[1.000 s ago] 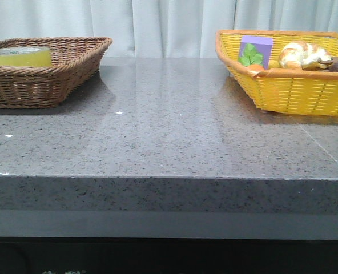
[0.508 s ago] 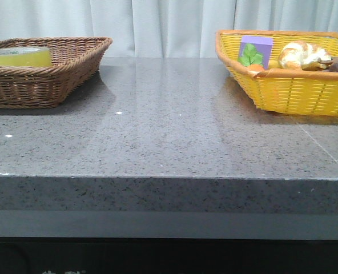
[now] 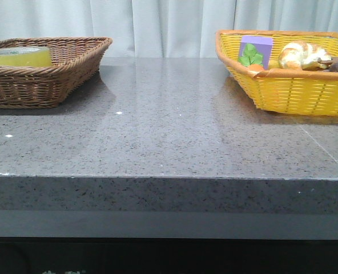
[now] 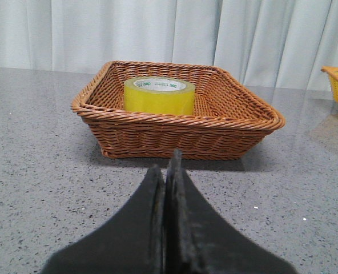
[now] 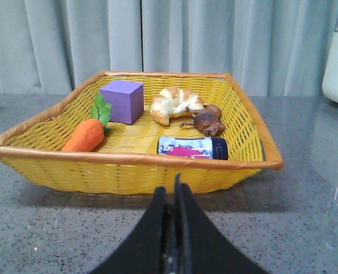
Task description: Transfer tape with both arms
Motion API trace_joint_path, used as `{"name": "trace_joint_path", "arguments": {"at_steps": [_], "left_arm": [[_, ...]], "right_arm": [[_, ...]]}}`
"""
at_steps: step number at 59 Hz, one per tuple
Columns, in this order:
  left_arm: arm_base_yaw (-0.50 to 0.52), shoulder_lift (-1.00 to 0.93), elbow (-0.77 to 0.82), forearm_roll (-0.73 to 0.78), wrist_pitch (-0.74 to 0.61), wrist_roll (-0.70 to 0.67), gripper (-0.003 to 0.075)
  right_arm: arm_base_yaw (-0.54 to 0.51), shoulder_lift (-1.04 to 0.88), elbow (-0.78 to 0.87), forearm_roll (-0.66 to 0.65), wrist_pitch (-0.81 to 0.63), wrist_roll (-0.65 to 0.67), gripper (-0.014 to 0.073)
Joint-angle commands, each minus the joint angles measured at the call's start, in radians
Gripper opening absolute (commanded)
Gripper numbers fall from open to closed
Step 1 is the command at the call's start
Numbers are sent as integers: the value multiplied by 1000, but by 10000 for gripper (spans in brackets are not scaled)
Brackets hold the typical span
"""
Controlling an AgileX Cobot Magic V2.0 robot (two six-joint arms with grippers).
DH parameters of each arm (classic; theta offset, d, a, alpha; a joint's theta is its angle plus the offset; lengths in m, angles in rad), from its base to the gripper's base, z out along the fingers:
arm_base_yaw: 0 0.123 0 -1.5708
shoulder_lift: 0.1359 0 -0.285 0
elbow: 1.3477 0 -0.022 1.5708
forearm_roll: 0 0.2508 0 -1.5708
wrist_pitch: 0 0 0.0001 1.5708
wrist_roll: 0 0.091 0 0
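Note:
The tape (image 4: 159,95), a wide yellow translucent roll with a white core and green print, lies flat inside a brown woven basket (image 4: 180,134). In the front view the tape (image 3: 19,56) shows over the basket's rim (image 3: 49,68) at the far left. My left gripper (image 4: 165,165) is shut and empty, low over the table, a short way in front of that basket. My right gripper (image 5: 170,188) is shut and empty, in front of the yellow woven basket (image 5: 129,165). Neither gripper shows in the front view.
The yellow basket (image 3: 289,85) at the far right holds a purple cube (image 5: 121,101), a toy carrot (image 5: 84,133), a croissant (image 5: 174,103), a brown item (image 5: 206,121) and a small can (image 5: 193,147). The grey stone table (image 3: 169,137) spans between the baskets. White curtains hang behind.

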State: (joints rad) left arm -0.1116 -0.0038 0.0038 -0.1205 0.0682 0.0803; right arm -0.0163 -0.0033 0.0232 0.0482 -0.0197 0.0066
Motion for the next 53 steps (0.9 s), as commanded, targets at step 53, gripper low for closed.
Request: {"name": "trace_joint_path", "arguments": {"at_steps": [53], "left_arm": [[1,-17,6,-7,-83,-7,-20]], "right_arm": [[-7,-30,-2,1,-67,-7,-116]]}}
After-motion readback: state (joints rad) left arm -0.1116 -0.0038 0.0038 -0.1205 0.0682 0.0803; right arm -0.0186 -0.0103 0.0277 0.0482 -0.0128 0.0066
